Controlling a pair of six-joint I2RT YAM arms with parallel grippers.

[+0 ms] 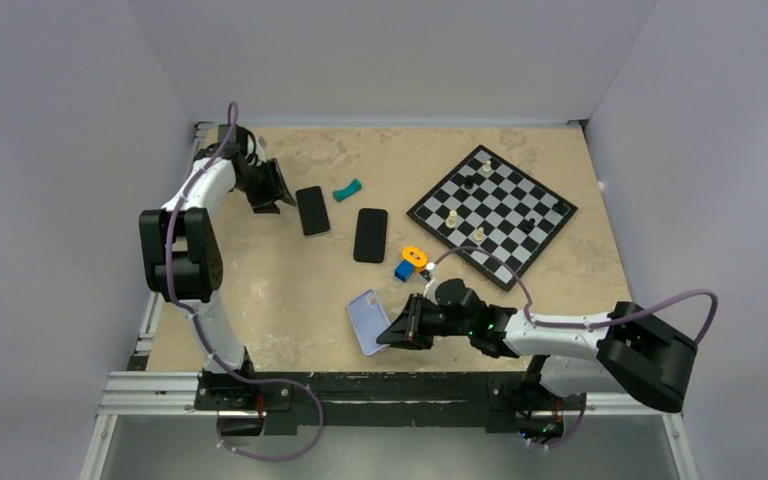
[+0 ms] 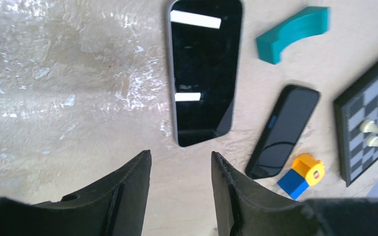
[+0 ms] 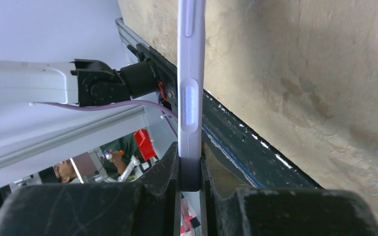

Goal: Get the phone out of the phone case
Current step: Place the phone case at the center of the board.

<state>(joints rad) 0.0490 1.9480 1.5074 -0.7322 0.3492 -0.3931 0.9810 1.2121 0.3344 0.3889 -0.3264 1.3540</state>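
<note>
Right gripper (image 1: pixel 401 331) pinching lavender phone case (image 3: pixel 191 98) by one end, fingers pressed against both faces. Case held near front edge of table (image 1: pixel 260 290), seemingly hollow (top view small, not certain). Left gripper (image 2: pixel 181 169) spread, gripping nothing, poised just beside near end of phone (image 2: pixel 204 69). Phone lies flat, screen up, far-left on table, well apart from case. Second dark handset (image 1: pixel 370 235) lies near phone, not touching. Teal block (image 1: pixel 347 189), chessboard (image 1: pixel 490 215), blue-orange toy (image 1: pixel 410 263) further right.

Phone case (image 1: pixel 368 321), lavender, slim, tilted up at the counter's near edge, pinched at one end by right end effector (image 1: pixel 393 329); phone (image 1: pixel 312 210), black-screened, silver-edged, flat, far-left.
</note>
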